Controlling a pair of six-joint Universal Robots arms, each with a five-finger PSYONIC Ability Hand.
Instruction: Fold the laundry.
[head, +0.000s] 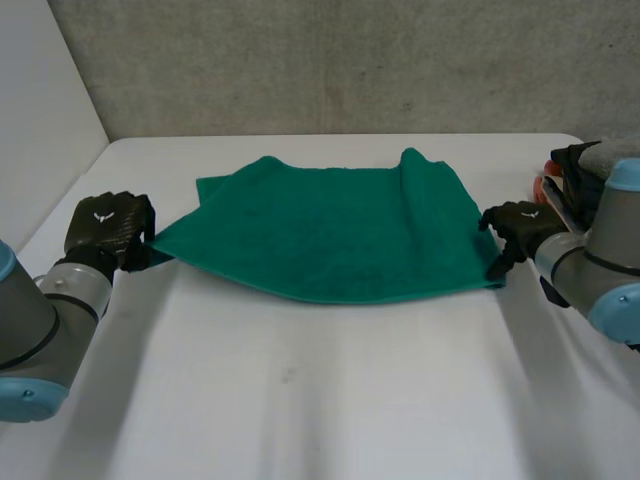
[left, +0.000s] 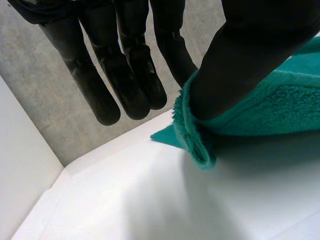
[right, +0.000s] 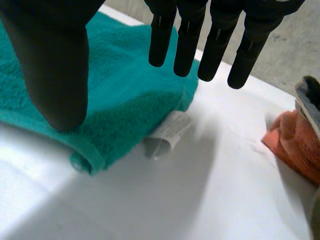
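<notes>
though the towel (head: 320, 240) seems folded once, the left robot hand (left: 250, 60) pinches its left corner and the right robot hand (right: 50, 65) hangs open.

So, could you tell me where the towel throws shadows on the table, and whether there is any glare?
Head view: the towel leaves a thin dark line along its near edge on the table; no glare. Left wrist view: soft shade under the towel's raised corner. Right wrist view: shade beneath the towel's rolled edge and its white label.
</notes>
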